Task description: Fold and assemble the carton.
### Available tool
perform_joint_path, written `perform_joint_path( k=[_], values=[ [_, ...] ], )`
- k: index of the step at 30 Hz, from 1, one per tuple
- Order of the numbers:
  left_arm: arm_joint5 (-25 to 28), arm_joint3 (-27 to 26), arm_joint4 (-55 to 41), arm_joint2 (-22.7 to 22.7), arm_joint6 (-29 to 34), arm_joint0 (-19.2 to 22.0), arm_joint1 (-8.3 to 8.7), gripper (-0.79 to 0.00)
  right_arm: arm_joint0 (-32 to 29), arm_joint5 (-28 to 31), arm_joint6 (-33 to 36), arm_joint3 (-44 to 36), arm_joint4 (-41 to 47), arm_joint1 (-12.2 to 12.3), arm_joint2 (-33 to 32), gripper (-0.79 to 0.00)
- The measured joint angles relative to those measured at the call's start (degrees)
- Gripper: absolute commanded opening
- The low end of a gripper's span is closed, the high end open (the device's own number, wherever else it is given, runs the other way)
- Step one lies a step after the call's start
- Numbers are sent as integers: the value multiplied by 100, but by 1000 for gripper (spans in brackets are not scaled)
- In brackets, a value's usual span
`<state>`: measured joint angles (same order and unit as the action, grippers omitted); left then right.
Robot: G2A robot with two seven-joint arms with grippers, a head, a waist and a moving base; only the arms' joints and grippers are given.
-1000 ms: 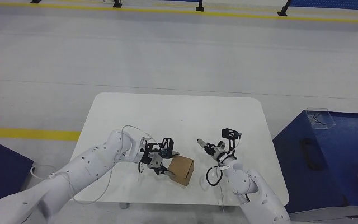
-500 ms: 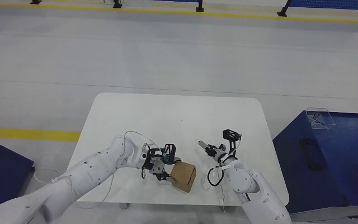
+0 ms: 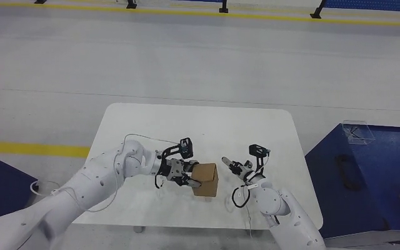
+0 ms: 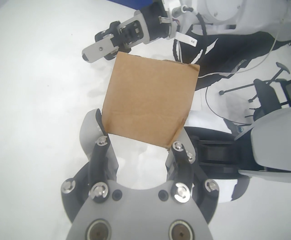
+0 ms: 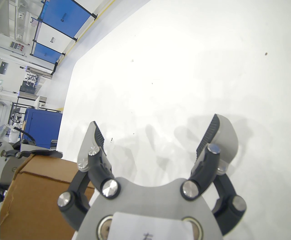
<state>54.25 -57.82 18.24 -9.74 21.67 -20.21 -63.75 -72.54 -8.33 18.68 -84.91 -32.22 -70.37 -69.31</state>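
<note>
one brown carton [image 3: 206, 179], folded into a box shape, lies over the white bench [image 3: 250, 128]; whether it touches the bench i cannot tell. the left gripper [image 4: 139, 130] pinches the carton's end, pressed against both side walls. the right gripper [image 5: 156, 127] hangs just beside the carton's opposite end, apart from it, spread wide

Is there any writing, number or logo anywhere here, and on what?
Blue panels: dark print, too small to read.
White tag on a black cable: marks too blurred to read.
Label on the base of the right gripper: cut off, unreadable.
Carton: no print on the faces shown.
</note>
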Motion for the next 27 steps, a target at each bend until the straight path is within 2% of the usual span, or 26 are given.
perform_joint_path(
  k=[5, 9, 10, 11, 12, 13, 17, 21, 25, 27],
  values=[
    [-458, 318, -2076, 0, 1931, 36, -143, -785, 0, 0, 0, 0, 0, 0, 0, 0],
    [-757, 776, -3215, -5, 3063, 47, -336, -785, 0, 0, 0, 0, 0, 0, 0, 0],
    [-800, 897, -3396, -8, 3254, 52, -390, -554, 0, 0, 0, 0, 0, 0, 0, 0],
    [-869, 1064, -3559, -8, 3452, 62, -466, -388, 0, 0, 0, 0, 0, 0, 0, 0],
    [-911, 1184, -3651, -8, 3568, 62, -527, -151, 0, 0, 0, 0, 0, 0, 0, 0],
    [-931, 1300, -3740, -10, 3669, 55, -589, 0, 0, 0, 0, 0, 0, 0, 0, 0],
    [-965, 1789, -3894, -19, 3807, 64, -849, 0, 0, 0, 0, 0, 0, 0, 0, 0],
    [-713, 2132, -3716, -50, 3554, 102, -992, 0, 0, 0, 0, 0, 0, 0, 0, 0],
    [162, 2261, -2965, -138, 2660, 132, -1008, 0, 0, 0, 0, 0, 0, 0, 0, 0],
    [384, 2167, -2468, -222, 2112, 117, -976, 0, 0, 0, 0, 0, 0, 0, 0, 0]
  ],
)
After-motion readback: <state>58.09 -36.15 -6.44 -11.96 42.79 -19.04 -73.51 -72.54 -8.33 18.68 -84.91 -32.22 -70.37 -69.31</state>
